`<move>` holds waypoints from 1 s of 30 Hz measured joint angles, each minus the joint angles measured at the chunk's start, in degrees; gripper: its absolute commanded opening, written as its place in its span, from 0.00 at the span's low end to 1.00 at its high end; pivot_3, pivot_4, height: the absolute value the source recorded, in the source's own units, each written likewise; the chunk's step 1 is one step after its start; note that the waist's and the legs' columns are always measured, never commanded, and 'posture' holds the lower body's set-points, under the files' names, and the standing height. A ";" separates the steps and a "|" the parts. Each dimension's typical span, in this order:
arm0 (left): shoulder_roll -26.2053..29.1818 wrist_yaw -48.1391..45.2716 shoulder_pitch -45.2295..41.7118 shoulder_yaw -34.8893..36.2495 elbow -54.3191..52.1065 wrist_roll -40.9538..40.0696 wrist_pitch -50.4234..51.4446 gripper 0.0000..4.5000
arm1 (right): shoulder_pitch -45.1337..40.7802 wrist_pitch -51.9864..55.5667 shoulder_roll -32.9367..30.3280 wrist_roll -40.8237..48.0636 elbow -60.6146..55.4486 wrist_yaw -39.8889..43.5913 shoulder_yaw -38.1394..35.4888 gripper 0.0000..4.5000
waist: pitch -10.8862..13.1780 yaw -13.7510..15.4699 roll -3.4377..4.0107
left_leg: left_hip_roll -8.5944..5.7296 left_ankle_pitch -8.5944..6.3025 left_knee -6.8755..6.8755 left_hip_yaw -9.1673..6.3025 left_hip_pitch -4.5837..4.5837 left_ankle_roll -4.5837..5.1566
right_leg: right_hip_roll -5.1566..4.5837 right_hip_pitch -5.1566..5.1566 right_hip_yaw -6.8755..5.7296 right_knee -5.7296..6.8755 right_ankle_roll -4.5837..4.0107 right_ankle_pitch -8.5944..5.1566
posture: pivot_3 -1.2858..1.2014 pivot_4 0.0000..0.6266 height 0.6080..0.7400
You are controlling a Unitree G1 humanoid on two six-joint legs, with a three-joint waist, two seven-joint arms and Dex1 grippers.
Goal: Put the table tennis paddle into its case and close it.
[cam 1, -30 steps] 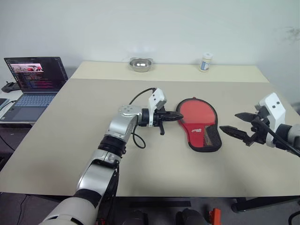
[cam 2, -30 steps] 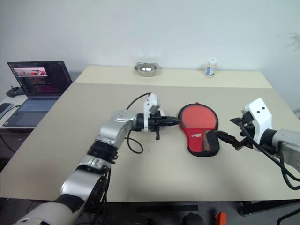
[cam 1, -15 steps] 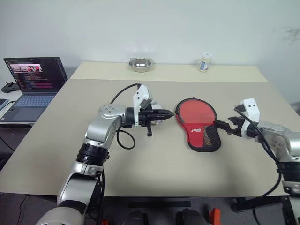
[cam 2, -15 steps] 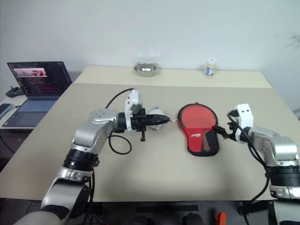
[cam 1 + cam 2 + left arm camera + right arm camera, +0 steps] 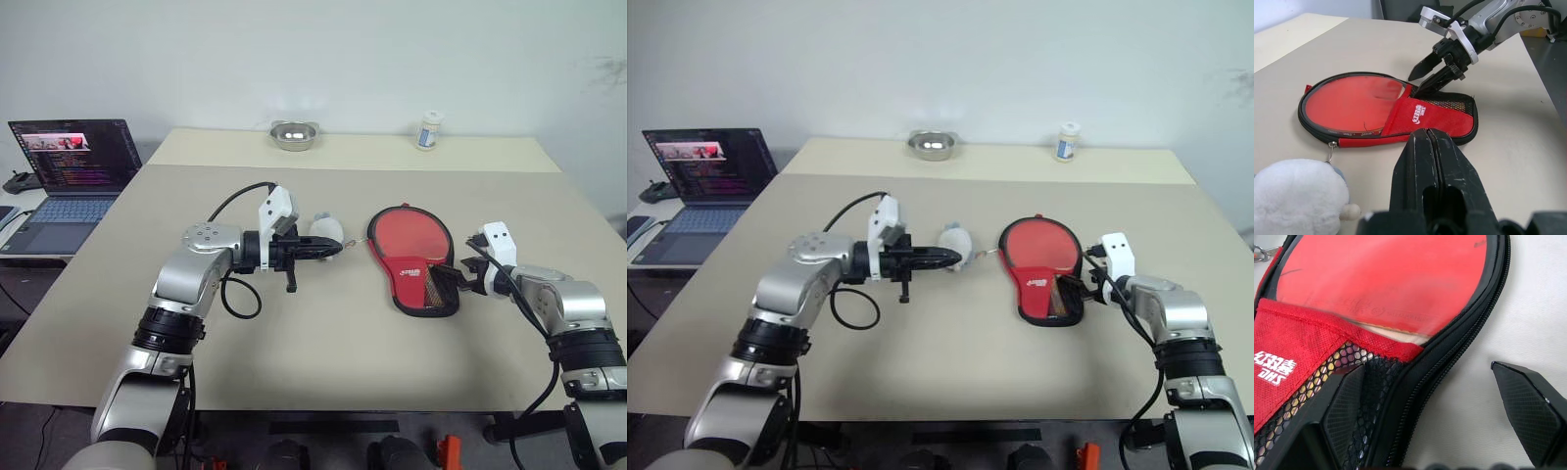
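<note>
The case (image 5: 409,267) lies unzipped on the table, its red pocket with white lettering and black mesh facing up. The table tennis paddle (image 5: 411,233) rests inside with its red face showing and its handle hidden under the pocket. A white fluffy charm (image 5: 326,229) hangs by a small chain from the zip pull at the case's left edge. My left gripper (image 5: 333,247) is shut, its tip beside the charm and left of the case. My right gripper (image 5: 1435,406) is open at the handle end, with one finger (image 5: 1344,401) on the mesh and the other over the table.
At the table's far edge stand a metal bowl (image 5: 295,134) and a small white bottle (image 5: 429,129). An open laptop (image 5: 69,166) sits on a lower surface to the left. Bare tabletop (image 5: 323,333) lies in front of the case.
My left gripper has drawn back leftward from the case, and the white charm now shows by its tip. My right gripper has come down and in to the case's handle end, still open.
</note>
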 measured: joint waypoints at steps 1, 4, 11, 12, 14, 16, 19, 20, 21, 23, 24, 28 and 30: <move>0.07 0.00 0.06 -0.01 0.00 0.01 -0.02 0.00 | -0.41 -0.23 0.44 -0.16 0.73 0.44 0.31 0.86 | 0.00 -0.11 0.00 | 0.01 0.00 0.00 0.01 0.03 0.00 | 0.00 0.01 0.01 0.02 0.00 0.00 | 0.52 0.24 1.00; 0.33 -0.05 0.44 -0.04 0.02 0.16 -0.25 0.00 | -1.58 -0.46 1.41 -0.86 1.93 1.83 1.07 0.65 | -0.01 -0.61 0.00 | 0.01 0.00 0.01 0.00 0.11 -0.01 | 0.01 0.08 0.00 0.08 0.00 0.00 | 0.52 0.24 1.00; 2.36 -1.35 2.31 -0.06 0.03 0.17 -1.35 0.00 | -3.88 0.34 4.21 -1.03 5.47 4.12 1.38 0.17 | -0.13 -1.45 -0.14 | 0.05 0.01 0.00 0.05 0.41 -0.01 | 0.01 0.25 0.06 0.18 -0.01 0.00 | 0.52 0.24 1.00; 3.20 -2.20 3.30 0.07 -0.36 -0.19 -1.50 0.00 | -4.06 0.86 4.75 -1.02 5.41 4.10 1.19 0.10 | -0.16 -1.54 -0.17 | 0.08 0.01 0.00 0.07 0.43 -0.02 | 0.01 0.25 0.07 0.19 -0.02 0.00 | 0.52 0.24 1.00; 5.25 -4.71 5.64 0.08 -1.73 -1.27 -1.45 0.00 | -4.10 2.29 5.51 -0.88 4.43 4.04 0.71 0.00 | -0.16 -1.74 -0.17 | 0.14 0.01 -0.03 0.09 0.44 -0.03 | 0.00 0.22 0.09 0.21 -0.05 -0.01 | 0.52 0.24 1.00; 7.25 -6.97 7.61 0.11 -3.00 -2.44 -1.17 0.00 | -4.08 4.54 6.51 -0.73 2.57 3.74 0.37 0.00 | -0.16 -1.88 -0.18 | 0.22 0.01 -0.04 0.09 0.43 -0.03 | -0.01 0.20 0.09 0.22 -0.09 -0.03 | 0.52 0.24 1.00; 9.15 -8.96 9.03 0.12 -5.13 -3.40 -0.76 0.00 | -3.74 8.26 8.69 -0.18 -1.37 2.52 0.21 0.00 | -0.16 -1.93 -0.17 | 0.29 0.00 -0.07 0.09 0.42 -0.04 | -0.01 0.16 0.08 0.25 -0.20 -0.09 | 0.52 0.24 1.00; 9.93 -9.39 9.49 0.12 -6.05 -3.49 -0.75 0.00 | -3.36 9.97 9.89 0.16 -3.48 2.01 0.24 0.00 | -0.15 -2.05 -0.17 | 0.31 0.00 -0.10 0.10 0.42 -0.04 | 0.00 0.14 0.08 0.26 -0.22 -0.11 | 0.52 0.24 1.00; 10.59 -10.03 9.86 0.11 -6.89 -3.71 -0.57 0.00 | -2.53 11.85 11.46 0.51 -6.45 1.22 0.27 0.00 | -0.15 -2.18 -0.16 | 0.35 0.00 -0.13 0.10 0.40 -0.04 | 0.02 0.10 0.07 0.27 -0.25 -0.12 | 0.52 0.24 1.00; 11.23 -10.23 10.42 0.12 -8.75 -4.82 0.13 0.00 | -0.15 15.45 15.24 1.92 -12.85 -0.42 0.83 0.00 | -0.15 -2.22 -0.16 | 0.48 -0.01 -0.14 0.09 0.37 -0.07 | 0.10 0.06 0.05 0.26 -0.27 -0.14 | 0.52 0.24 1.00; 11.27 -10.27 10.52 0.12 -9.41 -5.33 0.60 0.00 | 0.82 16.76 16.57 2.46 -15.02 -1.10 1.09 0.00 | -0.15 -2.21 -0.16 | 0.52 -0.01 -0.14 0.08 0.34 -0.08 | 0.13 0.04 0.02 0.27 -0.27 -0.14 | 0.52 0.24 1.00; 11.32 -10.20 10.85 0.10 -12.12 -7.13 2.21 0.00 | 4.05 22.27 21.17 4.72 -23.14 -3.86 2.46 0.00 | -0.14 -2.13 -0.14 | 0.56 -0.02 -0.14 0.09 0.29 -0.11 | 0.19 -0.01 0.01 0.25 -0.28 -0.14 | 0.52 0.24 1.00; 11.36 -10.20 11.04 0.07 -12.80 -7.53 2.55 0.00 | 5.67 24.61 22.79 5.53 -26.30 -5.37 2.14 0.00 | -0.14 -2.00 -0.14 | 0.53 -0.02 -0.12 0.09 0.29 -0.12 | 0.19 0.00 0.01 0.24 -0.27 -0.14 | 0.52 0.24 1.00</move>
